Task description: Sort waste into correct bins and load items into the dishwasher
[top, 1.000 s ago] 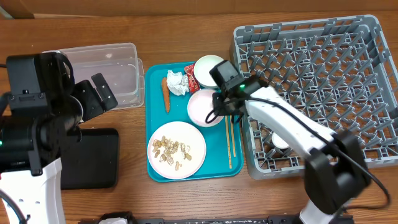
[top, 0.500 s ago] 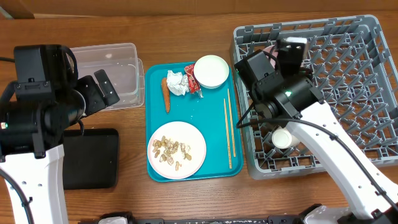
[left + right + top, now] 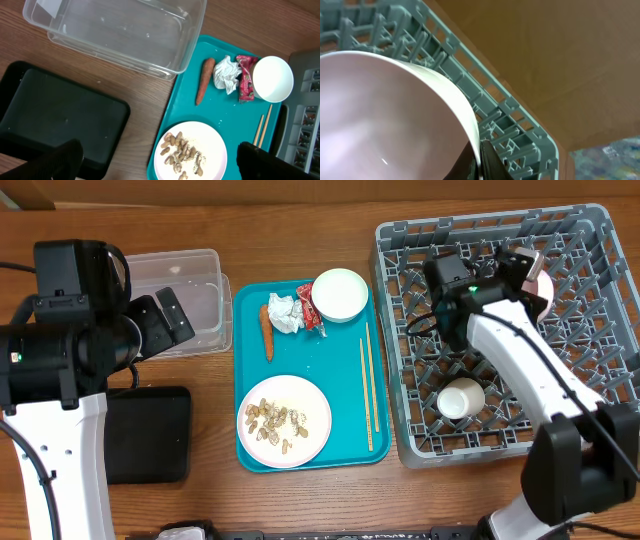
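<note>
Right gripper clamped on the rim of a pale pink bowl above the dish rack; left gripper spread open.

The held bowl is tilted on edge over the rack's far right area, well apart from the pale cup seated near the rack's front. The left gripper hovers at the clear tub, with the black tray just in front of it. On the teal tray lie the carrot, paper wad, red wrapper, white bowl, chopsticks and the plate carrying food bits.
</note>
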